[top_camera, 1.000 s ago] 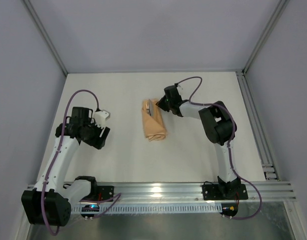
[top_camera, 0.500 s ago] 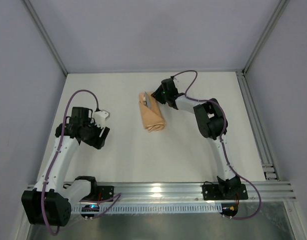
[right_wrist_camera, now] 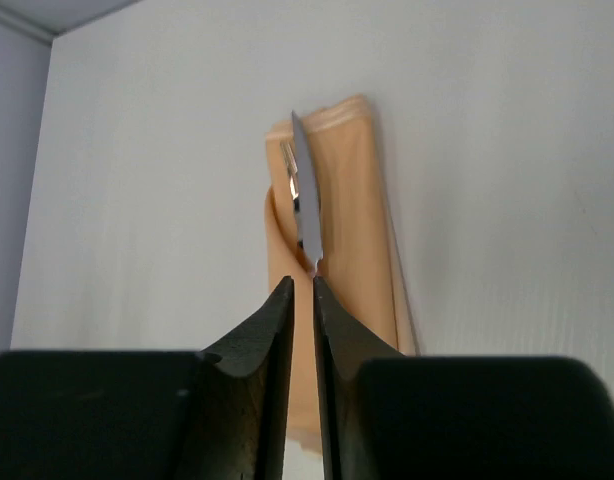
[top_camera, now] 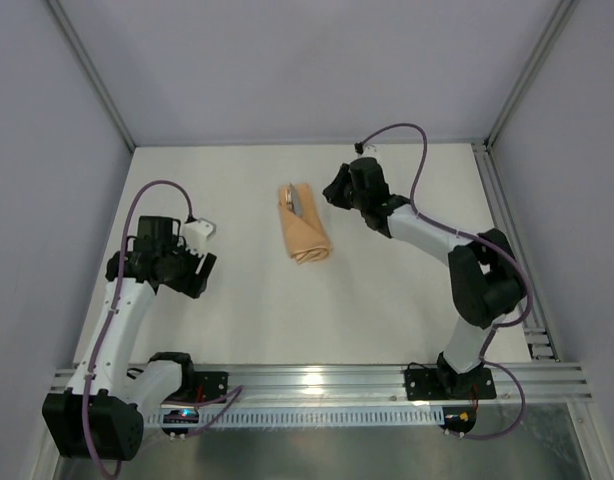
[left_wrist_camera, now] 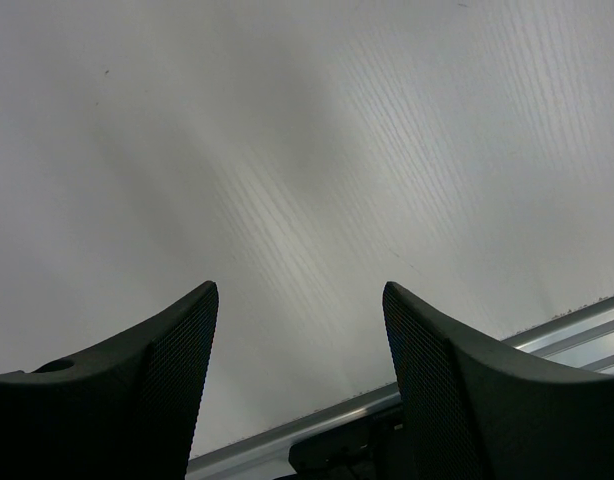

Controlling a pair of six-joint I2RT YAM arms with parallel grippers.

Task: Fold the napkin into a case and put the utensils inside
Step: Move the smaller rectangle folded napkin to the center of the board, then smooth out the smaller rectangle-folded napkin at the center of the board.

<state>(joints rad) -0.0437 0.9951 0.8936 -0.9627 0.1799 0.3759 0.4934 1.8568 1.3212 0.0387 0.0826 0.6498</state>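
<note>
White table [top_camera: 387,290] bears the case [top_camera: 307,235], utensils [right_wrist_camera: 305,210] mostly hidden inside; right end effector [right_wrist_camera: 301,282] pressed together, left end effector [left_wrist_camera: 299,290] spread.

White table [top_camera: 247,300], plain grey walls [top_camera: 287,70]

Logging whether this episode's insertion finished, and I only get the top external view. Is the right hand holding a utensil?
Observer: No. In the right wrist view the right hand is nearly shut with nothing between its fingers.
Operator: Where are the utensils, then?
Observer: A knife blade lies along the folded case, its tip near the edge farthest from the hand. A second shiny utensil head sits just left of it. No handles show.
Operator: And the left hand?
Observer: Its wrist view shows the left hand open over the table, holding nothing.
</note>
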